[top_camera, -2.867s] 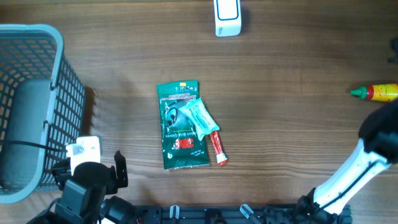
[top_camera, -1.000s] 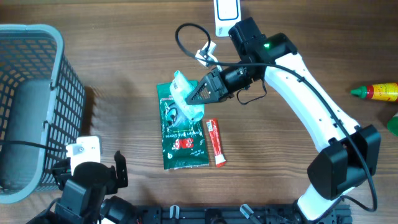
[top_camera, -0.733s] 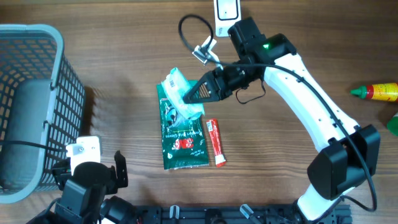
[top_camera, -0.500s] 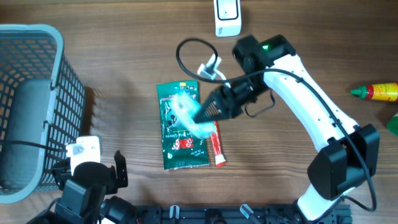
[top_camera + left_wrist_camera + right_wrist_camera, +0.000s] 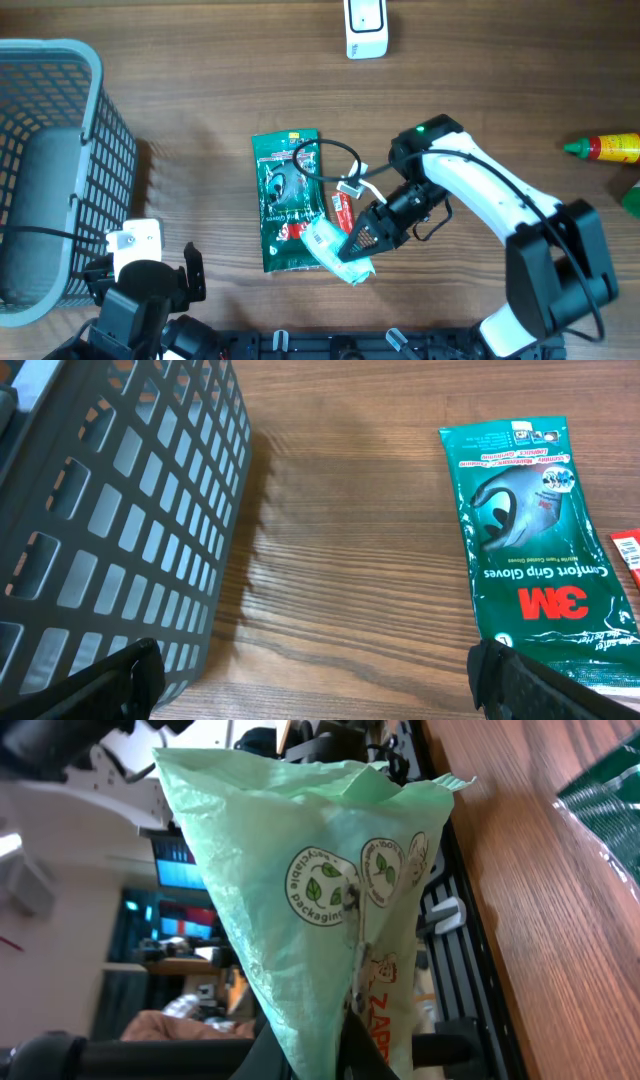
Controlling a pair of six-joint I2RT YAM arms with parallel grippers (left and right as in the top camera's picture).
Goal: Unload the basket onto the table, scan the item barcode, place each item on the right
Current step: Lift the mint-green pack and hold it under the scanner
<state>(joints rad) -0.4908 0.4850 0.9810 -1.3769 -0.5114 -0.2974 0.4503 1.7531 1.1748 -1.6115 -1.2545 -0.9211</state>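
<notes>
Pinching pale green packet [image 5: 333,250], right gripper [image 5: 352,246] closed on its end, left gripper [image 5: 320,682] spread wide

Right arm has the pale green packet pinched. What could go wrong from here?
1. The right gripper pinches the soft green packet by one end; it could slip or flop while moving.
2. The white scanner sits at the far edge, so the carry likely passes over the gloves pack and red tube, which the dangling packet might drag.
3. No barcode shows in the wrist view; it may end up facing away from the scanner.
</notes>
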